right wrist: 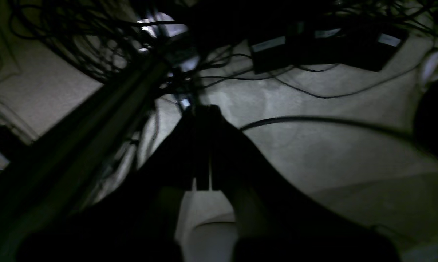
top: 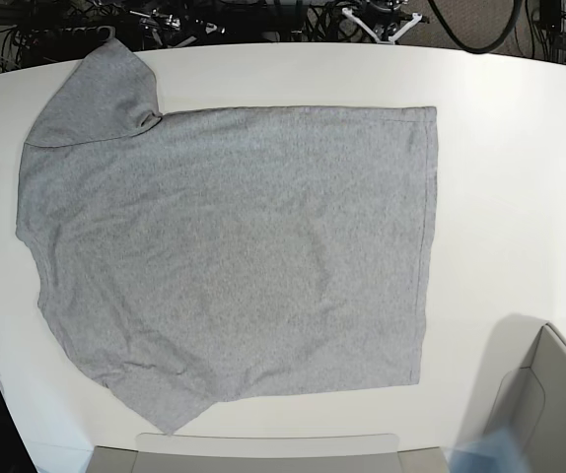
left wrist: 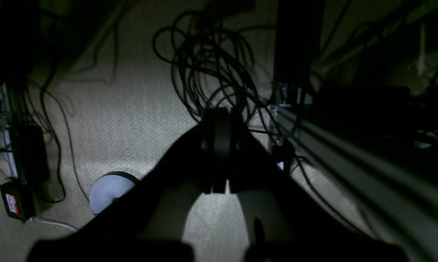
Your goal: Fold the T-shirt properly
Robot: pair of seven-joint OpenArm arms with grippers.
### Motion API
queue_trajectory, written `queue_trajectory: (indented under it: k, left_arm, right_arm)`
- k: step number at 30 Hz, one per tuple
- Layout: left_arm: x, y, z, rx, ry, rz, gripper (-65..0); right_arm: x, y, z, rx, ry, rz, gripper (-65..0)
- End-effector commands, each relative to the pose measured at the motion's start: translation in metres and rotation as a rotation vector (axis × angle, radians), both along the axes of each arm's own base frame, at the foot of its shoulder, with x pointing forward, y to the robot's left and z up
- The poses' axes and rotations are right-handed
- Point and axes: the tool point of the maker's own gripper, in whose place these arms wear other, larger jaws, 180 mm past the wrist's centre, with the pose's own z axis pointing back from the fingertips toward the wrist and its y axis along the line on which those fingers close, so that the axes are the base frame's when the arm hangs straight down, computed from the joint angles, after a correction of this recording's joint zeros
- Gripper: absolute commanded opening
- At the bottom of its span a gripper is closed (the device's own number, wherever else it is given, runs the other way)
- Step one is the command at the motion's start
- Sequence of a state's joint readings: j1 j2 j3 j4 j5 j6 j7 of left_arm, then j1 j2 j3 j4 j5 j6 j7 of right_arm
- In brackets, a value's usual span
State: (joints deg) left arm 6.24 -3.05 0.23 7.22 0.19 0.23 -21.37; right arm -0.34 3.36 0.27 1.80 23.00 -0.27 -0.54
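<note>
The heather-grey T-shirt (top: 234, 246) lies spread flat on the white table (top: 520, 177), plain side up, with its hem toward the right and both sleeves at the left. Neither arm shows in the base view. The left wrist view has my left gripper (left wrist: 220, 113) as a dark shape with its jaws together, empty, hanging over a carpeted floor. My right gripper (right wrist: 203, 109) looks the same in the right wrist view: shut, nothing in it, pointing at the floor. Neither wrist view shows the T-shirt.
A grey box (top: 549, 394) stands at the table's lower right corner and a grey panel (top: 263, 451) runs along the front edge. Below the table are tangled black cables (left wrist: 208, 62), a metal frame rail (left wrist: 350, 156), a white disc (left wrist: 107, 189) and black power bricks (right wrist: 313, 47).
</note>
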Motion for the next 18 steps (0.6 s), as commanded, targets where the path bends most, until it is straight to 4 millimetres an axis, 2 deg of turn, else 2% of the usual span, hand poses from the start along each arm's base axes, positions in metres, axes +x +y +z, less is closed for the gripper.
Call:
queue_trajectory:
  k: [1, 5, 8, 10, 12, 14, 18]
  left_arm:
    - [-0.012, 0.01, 0.001, 0.019, 0.011, -0.002, -64.9]
    - [-0.044, 0.036, 0.002, 0.057, 0.07, -0.008, -64.9]
    - [-0.064, 0.048, 0.005, 0.074, 0.096, -0.013, -64.9]
    - [-0.07, 0.05, 0.007, 0.079, 0.095, -0.016, -64.9]
    - [-0.077, 0.052, 0.01, 0.082, 0.092, -0.02, -64.9]
    - [-0.091, 0.063, 0.017, 0.101, 0.087, -0.033, -64.9]
    - [-0.091, 0.072, 0.04, 0.124, -0.022, -0.07, -64.9]
  right_arm:
    - [-0.001, -0.001, 0.0, -0.001, 0.001, -0.003, -64.8]
    - [-0.033, -0.021, 0.001, -0.03, 0.048, 0.007, -64.8]
    - [-0.053, -0.03, 0.002, -0.044, 0.068, 0.011, -64.9]
    - [-0.065, -0.031, 0.004, -0.04, 0.064, 0.02, -64.9]
    - [-0.071, -0.033, 0.007, -0.042, 0.038, 0.04, -64.8]
    - [-0.077, -0.036, 0.013, -0.043, 0.011, 0.089, -64.8]
    - [-0.083, -0.032, 0.027, -0.036, -0.053, 0.191, -64.9]
